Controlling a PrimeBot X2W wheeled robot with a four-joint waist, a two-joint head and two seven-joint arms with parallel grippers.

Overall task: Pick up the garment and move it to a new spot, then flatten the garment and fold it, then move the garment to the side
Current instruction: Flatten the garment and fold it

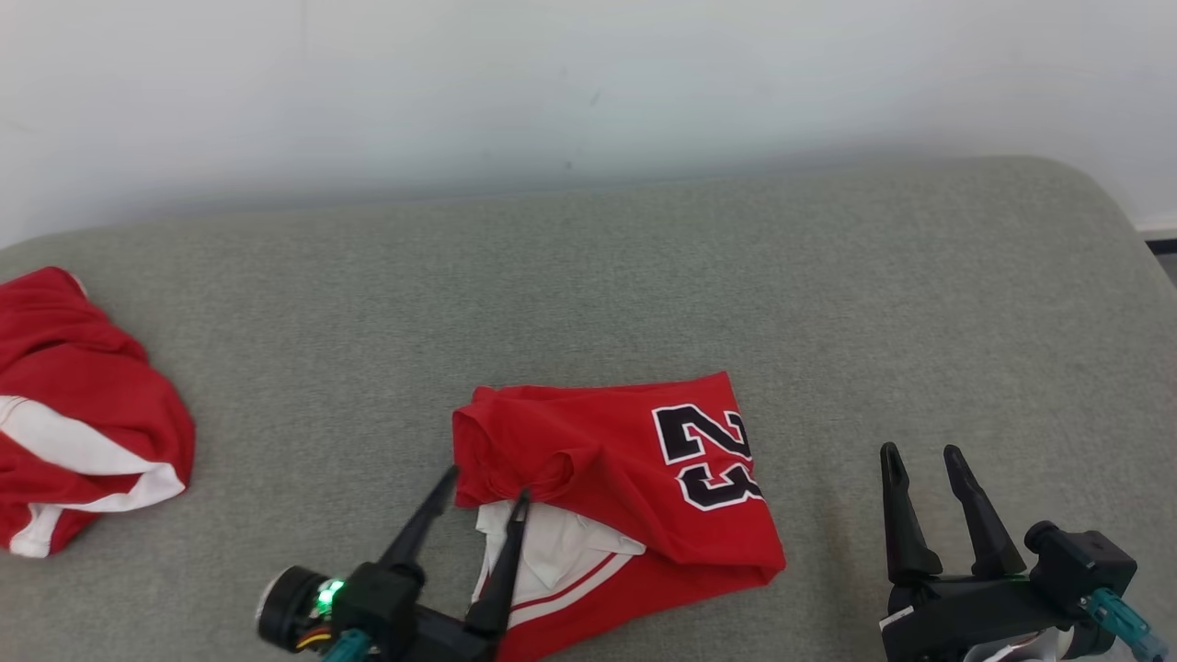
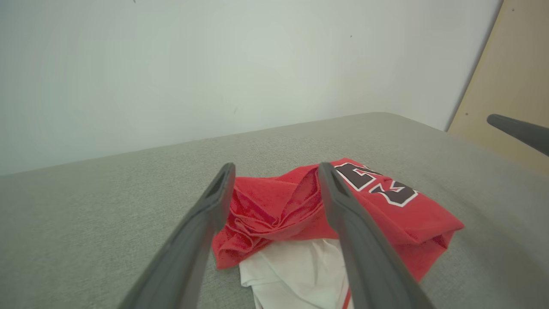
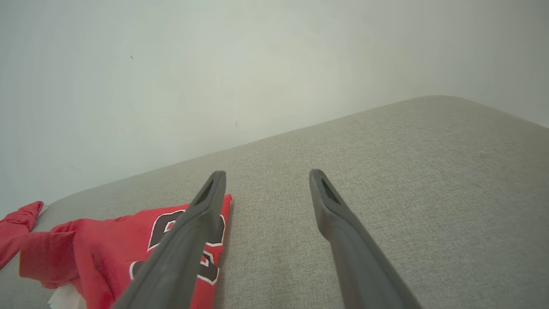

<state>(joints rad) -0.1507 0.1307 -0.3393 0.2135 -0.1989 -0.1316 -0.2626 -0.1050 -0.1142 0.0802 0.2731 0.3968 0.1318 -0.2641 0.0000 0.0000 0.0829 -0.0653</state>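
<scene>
The garment (image 1: 634,478) is a red jersey with a black number and white trim, lying bunched and partly folded on the grey cushion near the front middle. In the left wrist view the garment (image 2: 300,214) lies just beyond my fingers. My left gripper (image 1: 485,492) is open at the garment's crumpled left edge, one finger over its white part and the other at its red edge. My right gripper (image 1: 919,455) is open over bare cushion to the right of the garment, apart from it. In the right wrist view the garment (image 3: 107,253) lies at the lower left.
A second red and white garment (image 1: 74,414) lies crumpled at the far left of the grey cushion (image 1: 644,276). A white wall runs behind the cushion. The cushion's rounded edge falls off at the far right.
</scene>
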